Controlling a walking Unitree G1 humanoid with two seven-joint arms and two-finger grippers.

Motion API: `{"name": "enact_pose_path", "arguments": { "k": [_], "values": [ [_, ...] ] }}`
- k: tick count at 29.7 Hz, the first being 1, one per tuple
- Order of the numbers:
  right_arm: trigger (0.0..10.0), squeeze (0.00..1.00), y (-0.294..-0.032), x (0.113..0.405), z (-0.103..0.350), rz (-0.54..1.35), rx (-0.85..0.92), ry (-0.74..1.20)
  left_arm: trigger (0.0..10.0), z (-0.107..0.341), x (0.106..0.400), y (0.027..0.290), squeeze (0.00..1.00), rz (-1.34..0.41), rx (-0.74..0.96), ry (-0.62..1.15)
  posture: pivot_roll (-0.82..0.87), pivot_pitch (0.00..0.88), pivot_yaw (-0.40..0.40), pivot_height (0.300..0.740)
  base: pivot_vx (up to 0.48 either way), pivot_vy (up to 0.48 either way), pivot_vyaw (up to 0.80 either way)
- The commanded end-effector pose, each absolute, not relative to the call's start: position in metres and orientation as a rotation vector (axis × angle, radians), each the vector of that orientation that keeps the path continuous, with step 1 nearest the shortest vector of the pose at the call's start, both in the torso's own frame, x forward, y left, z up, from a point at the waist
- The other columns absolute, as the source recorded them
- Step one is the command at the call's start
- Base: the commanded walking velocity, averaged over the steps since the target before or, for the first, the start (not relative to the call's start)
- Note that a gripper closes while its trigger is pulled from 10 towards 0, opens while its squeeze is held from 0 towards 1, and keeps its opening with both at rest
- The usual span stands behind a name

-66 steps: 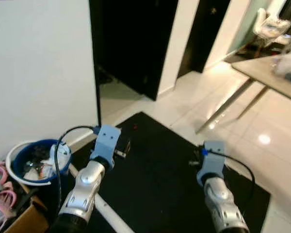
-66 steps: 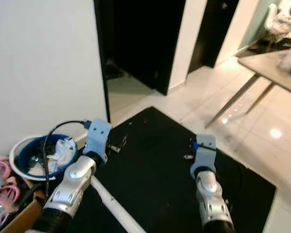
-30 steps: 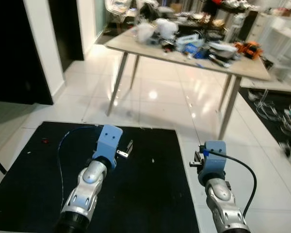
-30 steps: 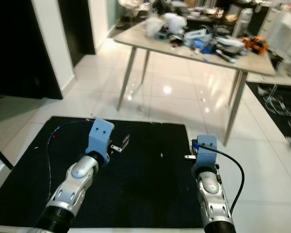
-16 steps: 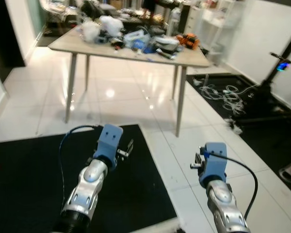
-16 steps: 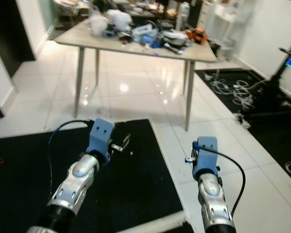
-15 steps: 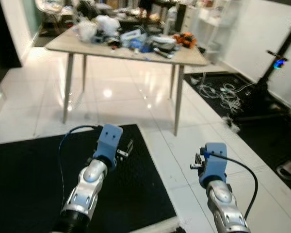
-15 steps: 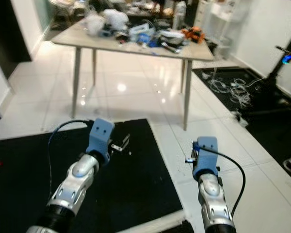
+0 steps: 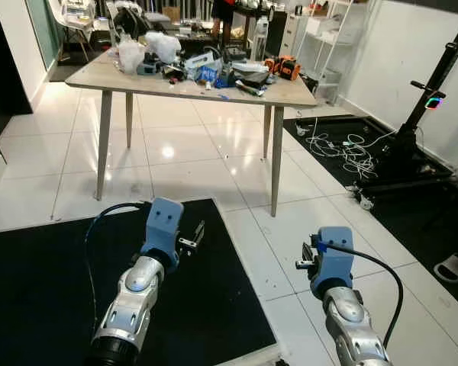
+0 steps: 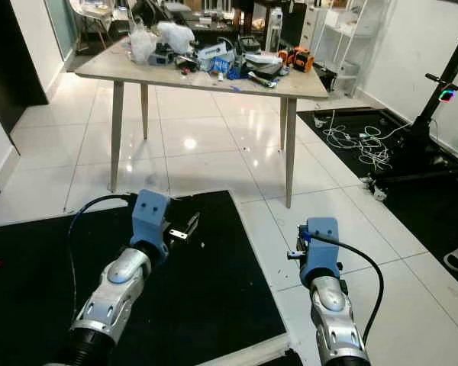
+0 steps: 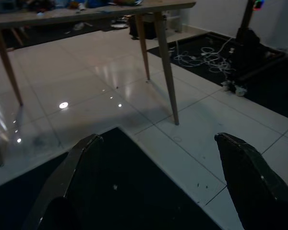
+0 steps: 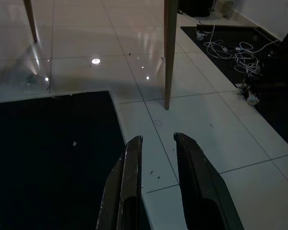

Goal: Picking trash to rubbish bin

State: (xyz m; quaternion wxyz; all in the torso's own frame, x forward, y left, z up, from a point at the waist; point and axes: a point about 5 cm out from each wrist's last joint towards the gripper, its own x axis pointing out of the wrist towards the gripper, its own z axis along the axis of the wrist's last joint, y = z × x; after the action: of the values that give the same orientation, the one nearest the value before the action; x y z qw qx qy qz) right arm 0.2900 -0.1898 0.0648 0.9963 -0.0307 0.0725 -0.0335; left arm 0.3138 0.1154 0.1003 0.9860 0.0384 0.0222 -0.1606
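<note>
clutter point(image 9: 206, 67) heaped on the long wooden table point(image 10: 122, 72) is too small and tangled to sort piece by piece, and the black mat point(image 9: 46, 305) runs off the near and left edges of the head views, with a few pale specks point(image 12: 75, 143) on it that cannot be identified. left gripper point(image 11: 158, 191) hovers empty over the mat's corner with its fingers spread wide, while the right gripper point(image 12: 156, 143) hangs over the mat's edge and the white tile floor point(image 9: 175, 152) with its fingers drawn close, a narrow gap between them, holding nothing. open tile runs under and around the table legs, bounded to the right by loose white cables point(image 9: 340, 145) and a dark wheeled stand point(image 9: 412, 130) on a second dark mat.
</note>
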Motion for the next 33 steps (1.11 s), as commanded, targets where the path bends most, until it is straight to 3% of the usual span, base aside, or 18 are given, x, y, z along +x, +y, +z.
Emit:
{"name": "enact_pose_path", "arguments": {
  "k": [1,33],
  "values": [
    [10.0,0.00,-0.1910,0.2903,0.0658,-0.069,-0.059,0.138,10.0,0.1021,0.3126,0.1091,0.00,-0.344,0.067,0.031,-0.11,0.000,-0.049,0.740,0.469,0.000,0.00],
    [10.0,0.00,-0.1858,0.2853,0.0608,-0.065,-0.011,0.157,10.0,0.1006,0.3113,0.1074,0.00,-0.356,0.095,0.036,-0.11,0.002,-0.041,0.740,0.471,0.000,0.00]
  ]
}}
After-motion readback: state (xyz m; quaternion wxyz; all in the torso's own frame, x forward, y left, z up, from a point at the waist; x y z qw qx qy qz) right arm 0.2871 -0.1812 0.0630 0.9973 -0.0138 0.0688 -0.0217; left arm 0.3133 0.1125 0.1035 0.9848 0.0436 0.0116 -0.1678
